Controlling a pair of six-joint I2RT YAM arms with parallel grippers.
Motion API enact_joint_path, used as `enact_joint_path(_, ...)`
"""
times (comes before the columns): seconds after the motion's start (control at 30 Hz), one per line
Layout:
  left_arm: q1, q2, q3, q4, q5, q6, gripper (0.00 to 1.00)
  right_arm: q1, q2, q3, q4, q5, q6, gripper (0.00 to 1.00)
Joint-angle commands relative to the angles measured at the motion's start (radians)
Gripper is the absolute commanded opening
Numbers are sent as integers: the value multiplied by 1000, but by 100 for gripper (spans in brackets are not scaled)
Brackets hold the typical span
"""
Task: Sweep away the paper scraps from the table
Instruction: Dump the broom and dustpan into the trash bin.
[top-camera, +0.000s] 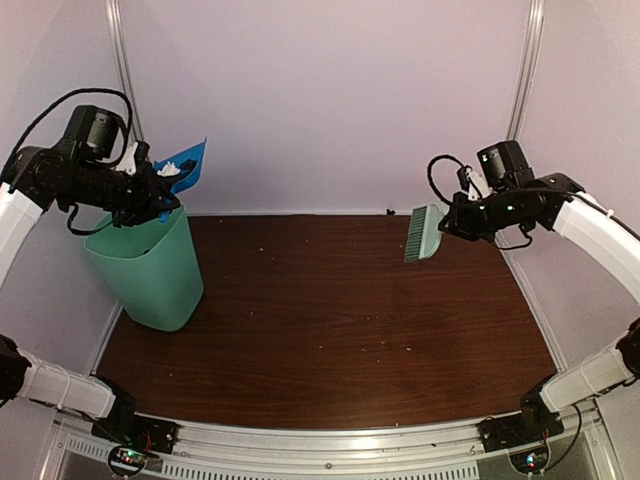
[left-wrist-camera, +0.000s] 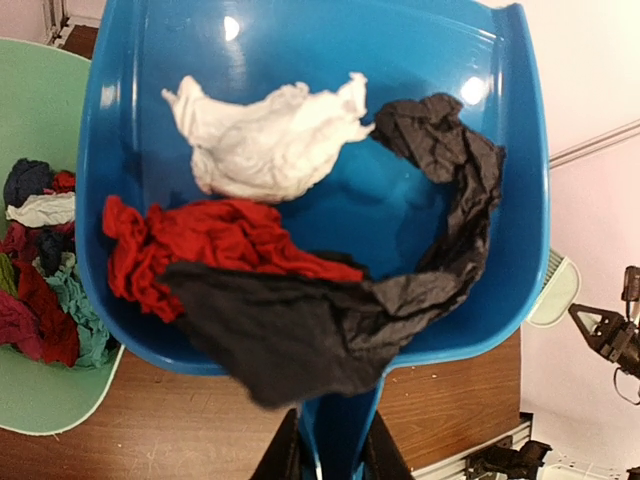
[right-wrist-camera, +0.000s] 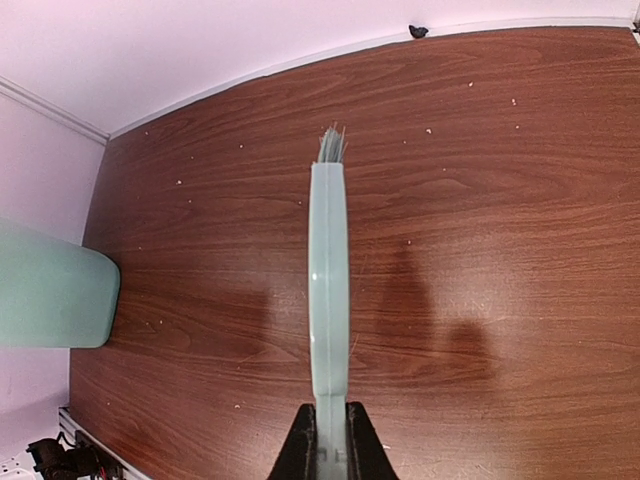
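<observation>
My left gripper (left-wrist-camera: 335, 455) is shut on the handle of a blue dustpan (left-wrist-camera: 400, 200), held tilted over the mint-green bin (top-camera: 150, 270). In the pan lie three paper scraps: a white one (left-wrist-camera: 270, 140), a red one (left-wrist-camera: 200, 240) and a large black one (left-wrist-camera: 330, 320) hanging over the pan's near rim. More scraps (left-wrist-camera: 40, 290) lie inside the bin (left-wrist-camera: 40, 390). My right gripper (right-wrist-camera: 328, 445) is shut on a pale green hand brush (right-wrist-camera: 328, 270), held in the air above the table (top-camera: 330, 320) at the far right (top-camera: 425, 232).
Tiny pale crumbs dot the dark wood tabletop (right-wrist-camera: 480, 200). A small black bit (right-wrist-camera: 418, 31) lies at the table's far edge against the wall. The bin (right-wrist-camera: 50, 300) stands at the far left corner. Pale walls close in the back and sides.
</observation>
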Motion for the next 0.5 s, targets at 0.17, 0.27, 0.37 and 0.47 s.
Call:
enact_joint_path(0.17,150,-63,-94,172,248,-84,0,-6,-73,-43,-17,2,19,0)
enact_joint_path(0.27,196,-81,-115,197,306,-110,0,-6,-87,-46,-24,5,23,0)
enact_joint_path(0.37,228,-80,-111,193,346,-131,0,-5,-105,-58,-28,6,29,0)
enact_joint_path(0.47,254,-80,-115,206,387,-155,0,-6,-121,-74,-34,-1,37,0)
